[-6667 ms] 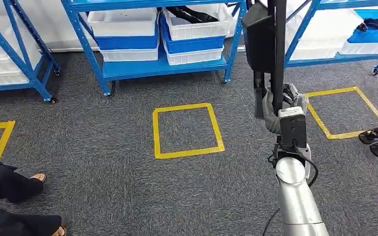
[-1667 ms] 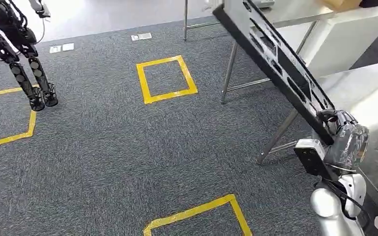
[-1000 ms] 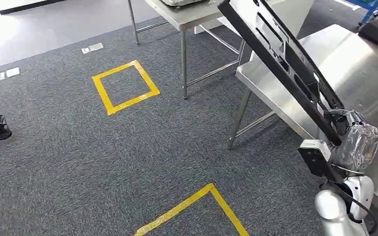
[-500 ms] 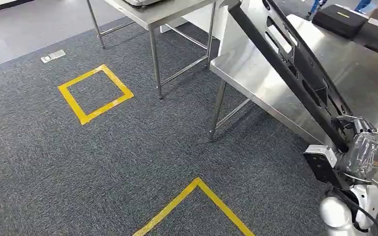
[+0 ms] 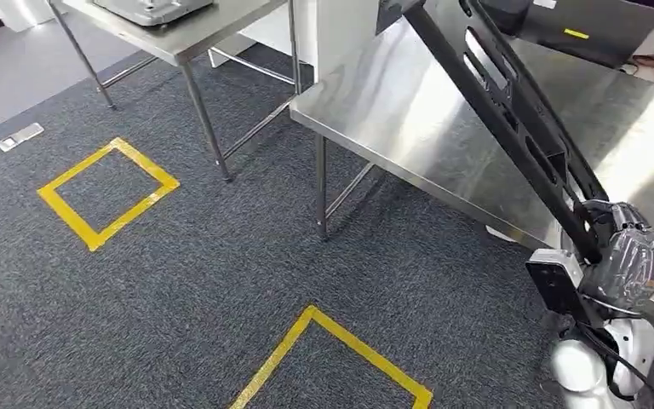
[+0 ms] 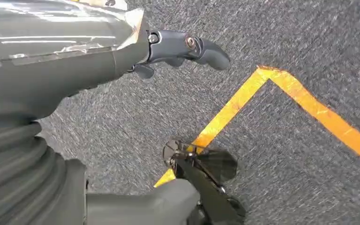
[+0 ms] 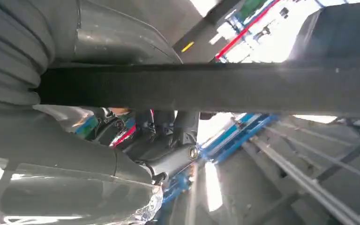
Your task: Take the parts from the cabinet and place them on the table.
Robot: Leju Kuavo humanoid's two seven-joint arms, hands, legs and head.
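black slotted part (image 5: 511, 111) gripped at its low end by right hand (image 5: 617, 256), slanting up and away over the steel table (image 5: 392, 111).
lies with long axis already above the tabletop, so needs only lowering; seen edge-on as a dark bar (image 7: 206, 86) in right wrist view; left hand (image 6: 98, 61) hangs slack over carpet, holding nothing.

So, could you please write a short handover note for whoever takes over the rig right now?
Right hand: grips the low end of a long black slotted metal part, which leans up and away over the steel table.
Left hand: holds nothing, fingers apart, hanging above the grey carpet near a yellow tape line.
Done: part is out of the cabinet and brought to the table.
Left: lower it onto the tabletop, let go, then fetch any further parts.
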